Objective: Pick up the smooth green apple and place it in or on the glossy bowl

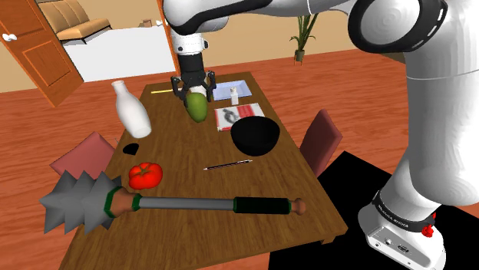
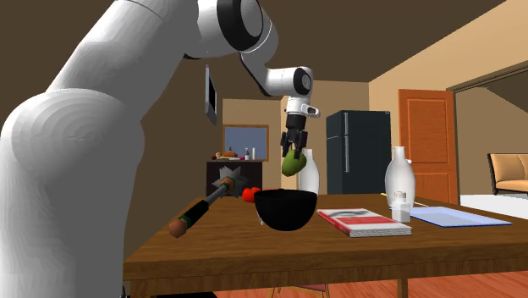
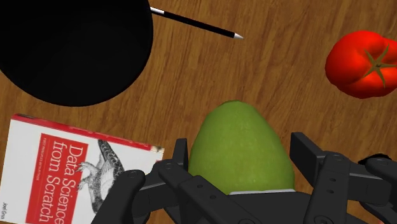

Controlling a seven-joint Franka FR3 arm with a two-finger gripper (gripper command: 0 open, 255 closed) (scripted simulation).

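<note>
The green apple (image 1: 198, 107) hangs in the air above the far half of the wooden table, clasped by my black gripper (image 1: 195, 83), which is shut on it. In the wrist view the apple (image 3: 242, 149) sits between the two fingers (image 3: 318, 167), with the table well below. The black glossy bowl (image 1: 256, 136) stands on the table toward the shoulder view's right of the apple. In the second exterior view the apple (image 2: 293, 162) hovers beyond the bowl (image 2: 286, 209) and my gripper (image 2: 294, 144) holds it from above. The bowl (image 3: 73, 48) lies off to one side of the gripper.
On the table (image 1: 192, 180) lie a red tomato (image 1: 144, 176), a spiked mace (image 1: 161, 204), a thin black pen (image 1: 228, 164), a red-and-white book (image 1: 235, 116), a white bottle (image 1: 131, 109) and a small glass (image 1: 234, 95). A red chair (image 1: 322, 139) stands at the shoulder view's right.
</note>
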